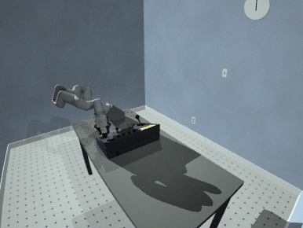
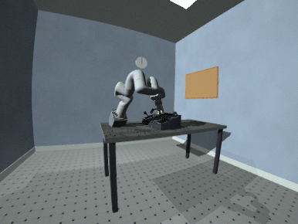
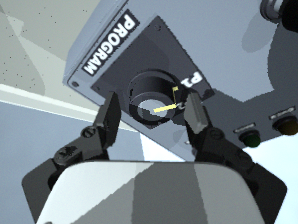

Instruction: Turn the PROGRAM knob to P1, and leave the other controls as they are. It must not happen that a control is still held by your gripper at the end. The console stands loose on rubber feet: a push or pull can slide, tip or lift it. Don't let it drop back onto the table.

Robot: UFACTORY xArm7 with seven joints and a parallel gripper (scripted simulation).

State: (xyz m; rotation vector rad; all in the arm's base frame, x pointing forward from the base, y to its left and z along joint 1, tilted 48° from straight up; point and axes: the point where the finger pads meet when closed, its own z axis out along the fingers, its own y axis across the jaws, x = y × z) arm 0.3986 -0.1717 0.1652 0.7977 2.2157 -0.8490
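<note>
PROGRAM knob (image 3: pixel 150 97): round, dark, pale face w/ yellow pointer line. Sits on a dark square plate at one end of the console (image 1: pixel 129 139), under the white "PROGRAM" label (image 3: pixel 109 44). Pointer aims toward the "P1" mark (image 3: pixel 192 80), at the small yellow flag-shaped tick beside the knob.

Gripper (image 3: pixel 152 114): fingers spread, one on each side of the knob, gaps visible btwn pads and knob rim; nothing pinched. Left-of-frame finger (image 3: pixel 110 117) and right-of-frame finger (image 3: pixel 196 114) both stand clear of the knob in wrist view.

Other controls: green button (image 3: pixel 249 138) and amber button (image 3: pixel 288 125) on the panel to the right in wrist view; a round fitting, partly cut off, at the top right corner. A lever (image 1: pixel 137 118) stands up nr the far end of the console in top view.

Console is a dark box w/ a yellow strip (image 1: pixel 147 126) on top, resting on the table (image 1: pixel 220 173) nr the arm's end. Arm (image 2: pixel 135 85) arches over from its base (image 2: pixel 113 123) at the table edge, wrist pointing down at the console.

Room: blue walls, wall clock (image 1: pixel 257 8), orange board (image 2: pixel 201 83), dotted floor.
</note>
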